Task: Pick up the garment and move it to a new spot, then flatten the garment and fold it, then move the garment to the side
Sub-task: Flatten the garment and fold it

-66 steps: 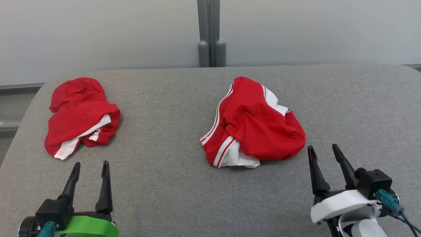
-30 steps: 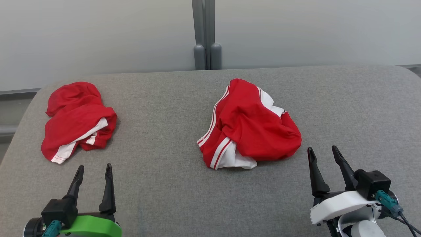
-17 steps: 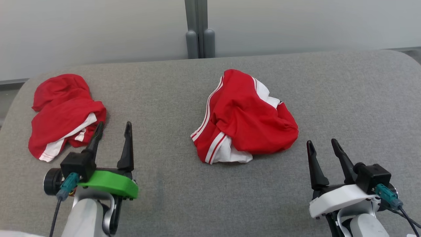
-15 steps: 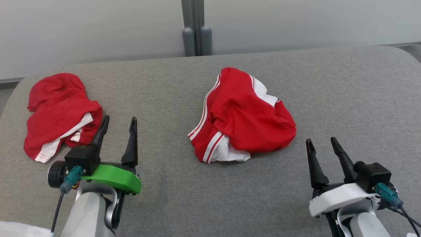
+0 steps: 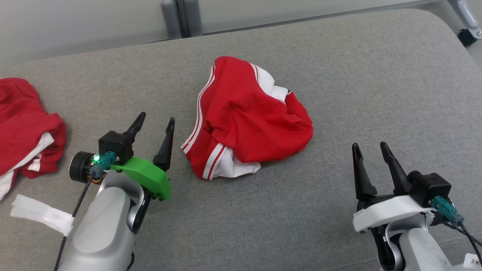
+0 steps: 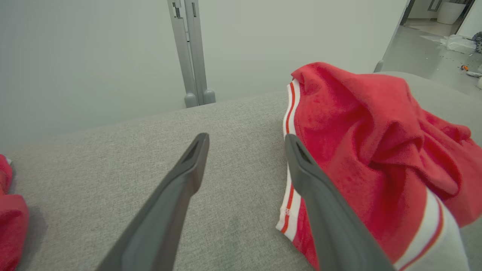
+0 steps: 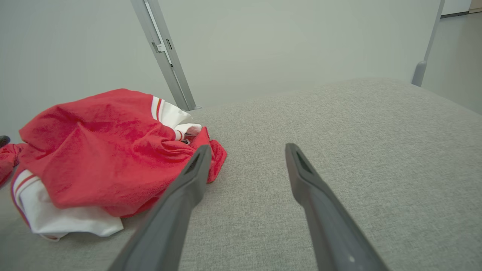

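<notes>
A crumpled red garment (image 5: 248,120) with white stripes and white lining lies in a heap mid-table; it also appears as the garment (image 6: 369,150) and the garment (image 7: 101,158) in the wrist views. My left gripper (image 5: 156,119) hovers open just left of its striped edge, nothing between the fingers; in its wrist view the left gripper (image 6: 246,139) has its right finger in front of the striped hem. My right gripper (image 5: 369,146) is open and empty, off the heap's lower right; in the right wrist view the gripper (image 7: 246,148) sits right of the cloth.
A second red and white garment (image 5: 26,131) lies bunched at the table's left edge. A white strip of tape or label (image 5: 41,214) lies near the front left. The grey fabric table (image 5: 376,94) ends at a pale wall with a grey post (image 5: 180,17).
My left arm has advanced forward and rightward, up to the central garment's striped edge. The camera has dipped and turned right, shifting the whole picture. The right gripper has moved a little.
</notes>
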You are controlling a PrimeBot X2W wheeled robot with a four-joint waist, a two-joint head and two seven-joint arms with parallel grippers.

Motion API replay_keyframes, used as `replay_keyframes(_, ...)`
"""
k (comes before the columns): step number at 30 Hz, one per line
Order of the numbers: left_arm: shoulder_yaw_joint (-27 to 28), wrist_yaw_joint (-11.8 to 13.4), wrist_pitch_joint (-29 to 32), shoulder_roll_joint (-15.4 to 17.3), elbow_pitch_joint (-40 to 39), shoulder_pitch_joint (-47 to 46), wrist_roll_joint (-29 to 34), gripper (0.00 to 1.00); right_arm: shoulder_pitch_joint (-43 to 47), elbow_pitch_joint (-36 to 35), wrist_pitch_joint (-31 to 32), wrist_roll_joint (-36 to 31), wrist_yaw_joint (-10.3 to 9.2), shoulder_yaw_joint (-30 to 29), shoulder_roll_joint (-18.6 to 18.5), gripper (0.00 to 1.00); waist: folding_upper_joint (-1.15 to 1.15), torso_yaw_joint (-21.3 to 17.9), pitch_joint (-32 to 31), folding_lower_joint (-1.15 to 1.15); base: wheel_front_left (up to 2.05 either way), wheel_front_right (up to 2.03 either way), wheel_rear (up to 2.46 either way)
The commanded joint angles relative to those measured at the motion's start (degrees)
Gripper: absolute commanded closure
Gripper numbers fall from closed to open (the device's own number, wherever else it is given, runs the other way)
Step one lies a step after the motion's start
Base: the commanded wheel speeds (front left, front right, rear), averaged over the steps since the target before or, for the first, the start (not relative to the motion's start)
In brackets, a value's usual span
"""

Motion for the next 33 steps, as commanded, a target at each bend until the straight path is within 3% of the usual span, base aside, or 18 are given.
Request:
replay_keyframes(1, -1.2, -0.2, 0.5, 0.7, 1.5, -1.4, -1.1, 0.00, -0.8, 0.2, -0.3, 0.4, -0.01, 0.1, -0.1, 0.00, 0.00, -2.5, 2.6, 0.00, 0.00, 0.00, 0.00)
replay_keyframes(14, -12.0, -0.2, 6.4, 0.6, 11.8, -4.1, -8.8, 0.00, -1.9, 0.3, -0.5, 1.3, 0.00, -0.4, -0.1, 0.00, 0.00, -4.3, 4.3, 0.00, 0.00, 0.00, 0.00)
replay_keyframes(15, -12.8, -0.2, 6.6, 0.7, 12.2, -4.2, -9.7, 0.74, -1.9, 0.1, -0.5, 1.3, 0.00, -0.5, -0.1, 0.00, 0.00, -4.3, 4.3, 0.00, 0.00, 0.00, 0.00)
replay_keyframes(16, -13.3, -0.2, 6.7, 0.6, 12.3, -4.2, -10.5, 1.00, -1.9, -0.1, -0.5, 1.3, 0.00, -0.6, -0.1, 0.00, 0.00, -4.3, 4.2, 0.00, 0.00, 0.00, 0.00)
replay_keyframes(28, -15.2, -0.1, 1.3, 1.9, 12.4, -6.2, -14.6, 1.00, -0.1, -0.4, -0.5, 0.3, -0.01, -1.5, -0.1, 0.00, 0.00, -0.6, 1.2, 0.00, 0.00, 0.00, 0.00)
replay_keyframes(33, -12.4, 1.9, -0.2, 3.8, 9.2, -6.7, -14.3, 1.00, 0.6, -0.5, -0.5, 0.1, -0.01, -2.0, -0.1, 0.00, 0.00, 2.2, -0.2, 0.00, 0.00, 0.00, 0.00)
